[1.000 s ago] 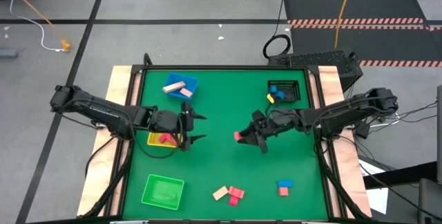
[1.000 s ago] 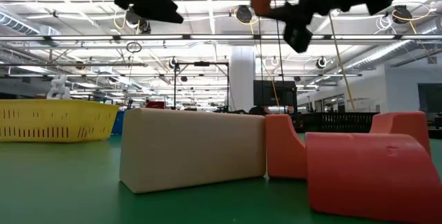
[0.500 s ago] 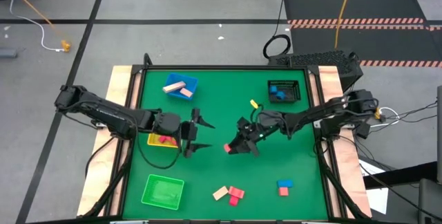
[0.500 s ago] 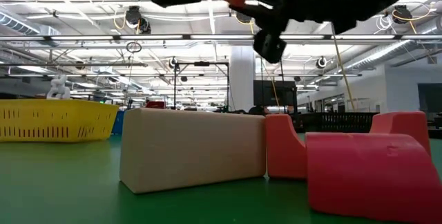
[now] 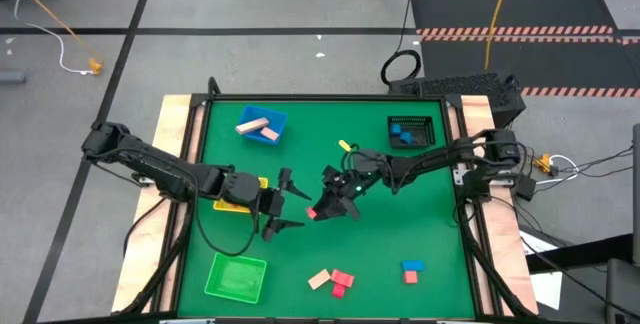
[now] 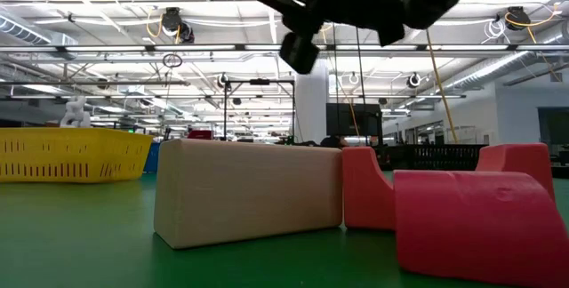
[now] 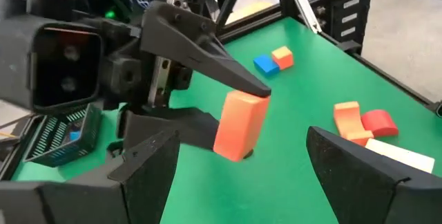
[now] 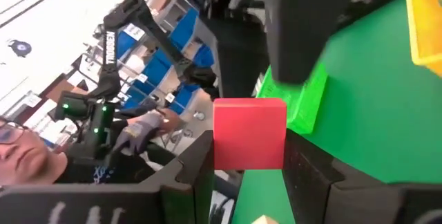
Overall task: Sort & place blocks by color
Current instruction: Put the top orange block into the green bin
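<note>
My right gripper point(image 5: 322, 207) reaches from the table's right to mid-table, shut on a red block point(image 5: 312, 211), which also shows in the left wrist view point(image 7: 239, 125). My left gripper point(image 5: 291, 203) stands open just left of that block, with its fingers facing it and touching nothing. A blue tray point(image 5: 262, 124) at the far left holds a tan and a pink block. The yellow tray point(image 5: 232, 204) lies partly under my left arm. A green tray point(image 5: 236, 276) sits near left. A tan block point(image 5: 319, 280), red blocks point(image 5: 342, 281) and a blue and a red block point(image 5: 412, 269) lie near the front edge. My right gripper pinches the red block between its two fingers, on two opposite faces point(image 8: 219, 141). The fingers come about level from the table's right. One fingertip point(image 7: 250, 87) sits on the block's upper end. The block is lifted clear of the table, tilted a little.
A black mesh basket point(image 5: 410, 132) with a blue block stands at the far right. The two grippers are close together over mid-table. A person shows beyond the table in the right wrist view. Bare green surface lies between the mid-table and the near blocks.
My right gripper has carried the red block toward the table's left and a little nearer, up to my left gripper, staying shut on it. My left gripper has shifted slightly toward the near edge and rolled, still open.
</note>
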